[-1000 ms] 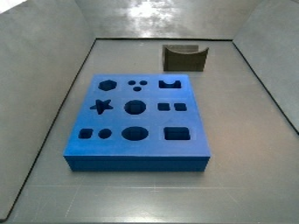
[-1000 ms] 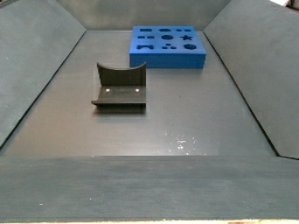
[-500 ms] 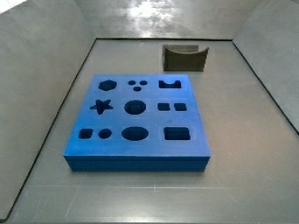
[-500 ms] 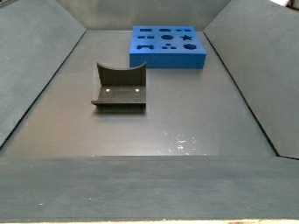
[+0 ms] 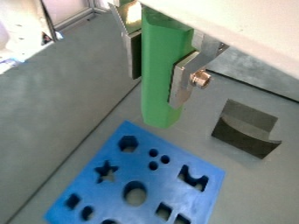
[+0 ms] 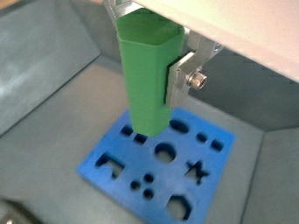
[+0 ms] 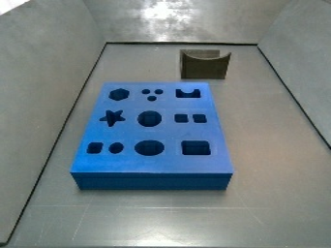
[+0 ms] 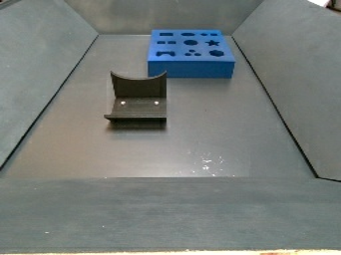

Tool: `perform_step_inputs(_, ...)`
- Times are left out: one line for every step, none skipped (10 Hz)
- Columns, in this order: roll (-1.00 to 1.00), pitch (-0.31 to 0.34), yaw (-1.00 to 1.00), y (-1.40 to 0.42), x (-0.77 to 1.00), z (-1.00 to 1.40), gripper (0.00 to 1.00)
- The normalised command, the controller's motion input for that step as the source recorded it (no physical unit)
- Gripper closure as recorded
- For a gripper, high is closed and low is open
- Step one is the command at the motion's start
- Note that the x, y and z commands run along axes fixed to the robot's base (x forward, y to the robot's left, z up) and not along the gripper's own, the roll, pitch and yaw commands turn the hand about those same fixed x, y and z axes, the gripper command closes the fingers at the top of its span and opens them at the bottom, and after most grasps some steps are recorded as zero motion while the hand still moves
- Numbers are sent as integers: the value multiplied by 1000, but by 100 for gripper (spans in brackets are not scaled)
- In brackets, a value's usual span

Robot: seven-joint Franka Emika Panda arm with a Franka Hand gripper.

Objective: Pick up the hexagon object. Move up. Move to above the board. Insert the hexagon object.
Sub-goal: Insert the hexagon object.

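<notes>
Nothing has shifted in either side view since a second ago — the board point(image 7: 153, 134) and the fixture point(image 8: 135, 99) sit exactly where they were, and neither arm nor gripper shows there at all. Both wrist views tell the real story: the gripper point(image 5: 160, 63) hangs high over the tray floor point(image 7: 278, 194), its silver plates pinching the hexagon object point(image 6: 149, 74) upright between them.

It's held vertical for a reason, I'd say — a tall, slender prism has to go down end-first, so keeping its long axis plumb saves any re-orienting later. The peg is light green, matte, plainly faceted, its lower end free and pointing down at the board. That board is a bright blue slab, flat-topped, punched with a star, circles, squares, an oval and the hexagon cutout point(image 7: 119, 94), which in a side view lies towards 11 o'clock on the slab.

The fixture, a dark notched bracket, stands well apart from the board, off its far edge. My read — the pick and lift are done, and lining up over the hexagon hole comes next.
</notes>
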Motion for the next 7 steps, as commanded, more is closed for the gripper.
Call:
perform_step_inputs(0, -103, 337, 526, 40, -1000, 100)
perform_step_inputs(0, -94, 623, 471, 71, -1000, 100)
perform_step_inputs(0, -94, 857, 280, 0, -1000, 100)
perform_step_inputs(-174, -166, 46, 0, 0, -160, 100)
perform_step_inputs(0, -11, -326, 34, 0, -266, 100)
perform_step_inputs(0, -71, -1000, 0, 0, -494, 100)
perform_step_inputs(0, -6, -1000, 0, 0, -566, 100)
